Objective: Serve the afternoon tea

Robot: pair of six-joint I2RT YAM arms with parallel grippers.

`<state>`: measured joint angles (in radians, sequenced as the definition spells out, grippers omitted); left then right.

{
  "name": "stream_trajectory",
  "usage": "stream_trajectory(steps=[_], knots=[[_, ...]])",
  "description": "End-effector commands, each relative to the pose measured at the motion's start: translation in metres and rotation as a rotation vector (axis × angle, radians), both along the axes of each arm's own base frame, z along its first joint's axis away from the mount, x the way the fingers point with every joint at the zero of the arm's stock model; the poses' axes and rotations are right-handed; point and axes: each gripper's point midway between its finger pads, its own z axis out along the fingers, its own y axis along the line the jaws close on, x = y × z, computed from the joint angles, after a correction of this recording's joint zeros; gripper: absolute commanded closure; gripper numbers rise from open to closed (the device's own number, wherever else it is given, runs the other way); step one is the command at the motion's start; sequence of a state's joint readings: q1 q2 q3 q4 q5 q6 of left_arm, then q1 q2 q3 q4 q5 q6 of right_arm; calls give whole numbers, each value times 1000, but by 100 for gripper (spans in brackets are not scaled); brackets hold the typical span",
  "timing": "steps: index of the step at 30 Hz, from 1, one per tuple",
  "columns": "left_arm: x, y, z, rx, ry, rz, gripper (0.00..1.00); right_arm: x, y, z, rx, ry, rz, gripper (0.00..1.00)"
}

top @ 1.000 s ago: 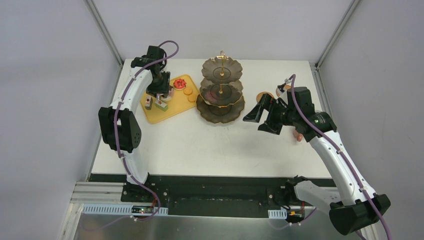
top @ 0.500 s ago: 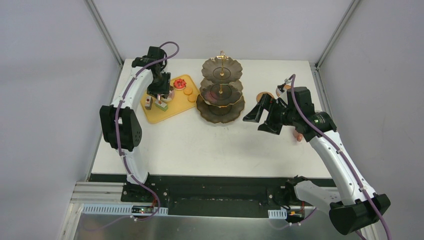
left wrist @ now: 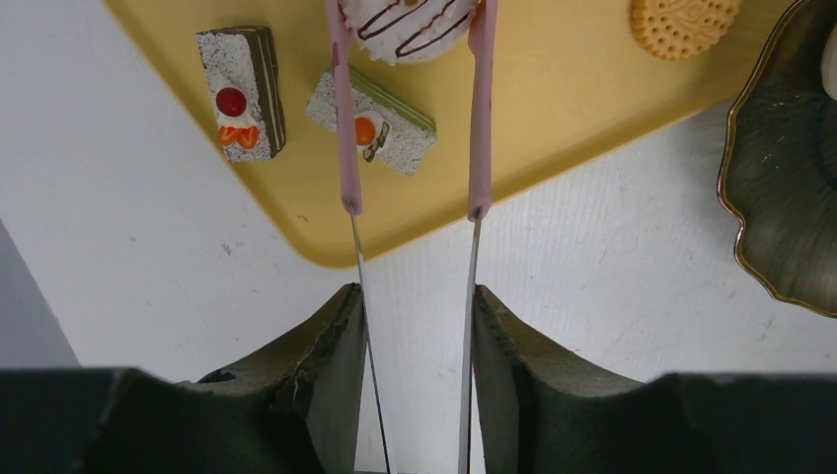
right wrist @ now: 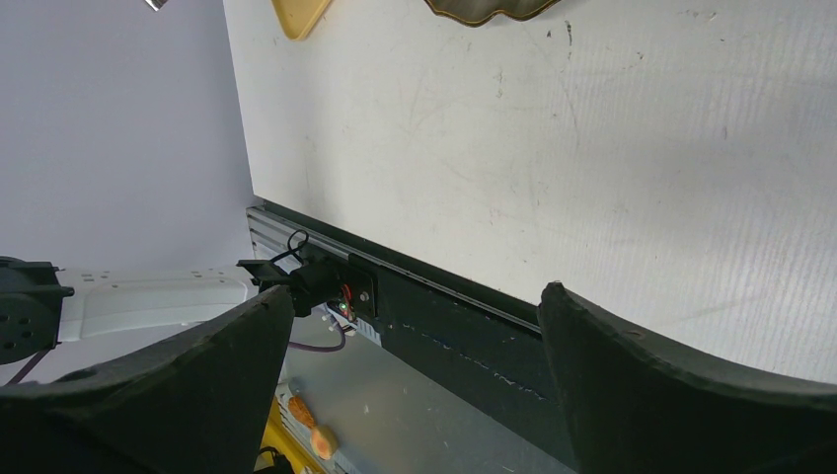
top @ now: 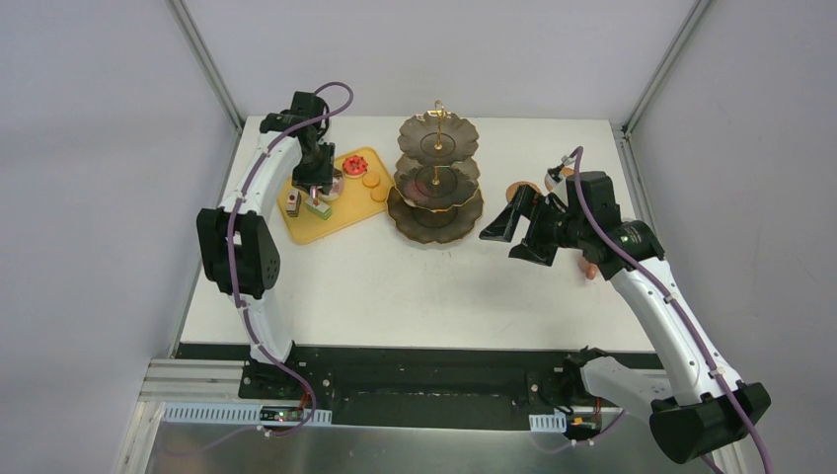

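My left gripper [top: 317, 178] hangs over the yellow tray [top: 331, 219] and is shut on pink-tipped metal tongs [left wrist: 342, 118]. The tong tips straddle a white chocolate-drizzled cake [left wrist: 410, 25]; I cannot tell if they grip it. A chocolate slice [left wrist: 245, 89] and a green-layered slice [left wrist: 380, 120] lie beside them, with an orange cookie [left wrist: 683, 22] to the right. The dark three-tier stand [top: 435, 183] has a pinkish-red thing on its middle tier. My right gripper [top: 515, 235] is open and empty, in the air right of the stand. A woven coaster [top: 520, 190] shows behind it.
A red-topped cake [top: 353, 165] and orange cookies [top: 372, 181] lie on the tray's far end. A pinkish thing [top: 590, 269] shows partly behind my right arm. The stand's lowest rim [left wrist: 790, 188] is close right of the tray. The table's front rail [right wrist: 464, 346] lies below my right gripper.
The left arm has shifted very slightly over the tray. The right arm has not moved.
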<state>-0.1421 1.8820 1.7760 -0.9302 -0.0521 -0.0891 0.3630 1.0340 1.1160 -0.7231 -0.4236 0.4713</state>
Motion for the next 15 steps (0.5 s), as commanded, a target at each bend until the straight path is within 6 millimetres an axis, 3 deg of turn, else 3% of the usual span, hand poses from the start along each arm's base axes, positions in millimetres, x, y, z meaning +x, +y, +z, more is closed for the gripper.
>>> stream_trajectory(steps=[1,5,10,13,15], knots=[[-5,-1,35,-42,-77,9,72,4,-1,12,11,-22,-14,1],[-13,-6,52,-69,-107,12,72,4,0,13,14,-24,-11,1],[-38,-21,67,-101,-136,0,72,4,0,13,14,-29,-14,1],[-55,-40,77,-111,-156,-29,73,4,-1,12,12,-29,-15,1],[-69,-62,87,-101,-169,-82,72,4,0,11,13,-27,-13,1]])
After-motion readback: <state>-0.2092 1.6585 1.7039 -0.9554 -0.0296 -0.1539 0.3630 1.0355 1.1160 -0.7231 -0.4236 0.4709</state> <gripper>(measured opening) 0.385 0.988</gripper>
